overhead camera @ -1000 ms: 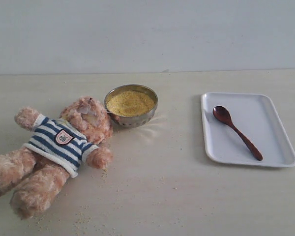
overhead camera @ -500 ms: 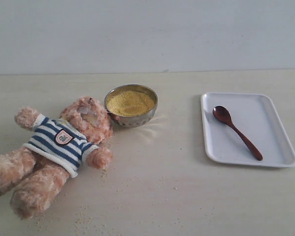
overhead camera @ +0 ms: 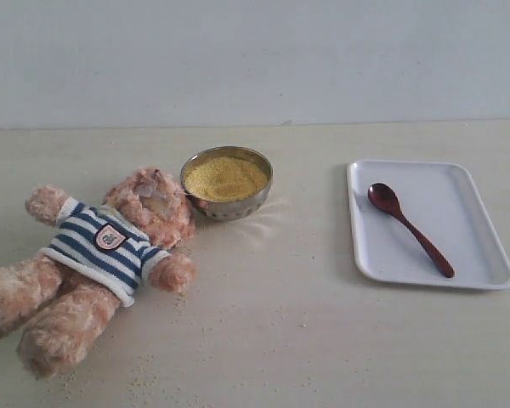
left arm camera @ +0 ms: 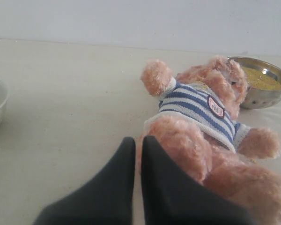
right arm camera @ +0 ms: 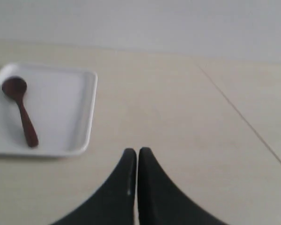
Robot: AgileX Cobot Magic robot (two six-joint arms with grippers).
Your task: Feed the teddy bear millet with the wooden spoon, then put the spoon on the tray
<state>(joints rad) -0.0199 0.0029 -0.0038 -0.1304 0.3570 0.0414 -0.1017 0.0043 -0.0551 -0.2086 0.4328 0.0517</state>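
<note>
Millet [overhead camera: 226, 177] is sitting heaped in the metal bowl [overhead camera: 231, 210], which is standing just beside the head of the teddy bear [overhead camera: 102, 246], so we are judging that a scoop needs only a short carry. The bear is lying face up on the table [overhead camera: 306, 340], leaving its mouth reachable from above. The wooden spoon [overhead camera: 408, 228] is lying diagonally inside the tray [overhead camera: 467, 195], well apart from the bowl. We are keeping the left gripper [left arm camera: 138, 145] pressed closed and empty by the bear's leg, and the right gripper [right arm camera: 137, 154] closed and empty, looking toward the tray, which suits it for taking the handle.
</note>
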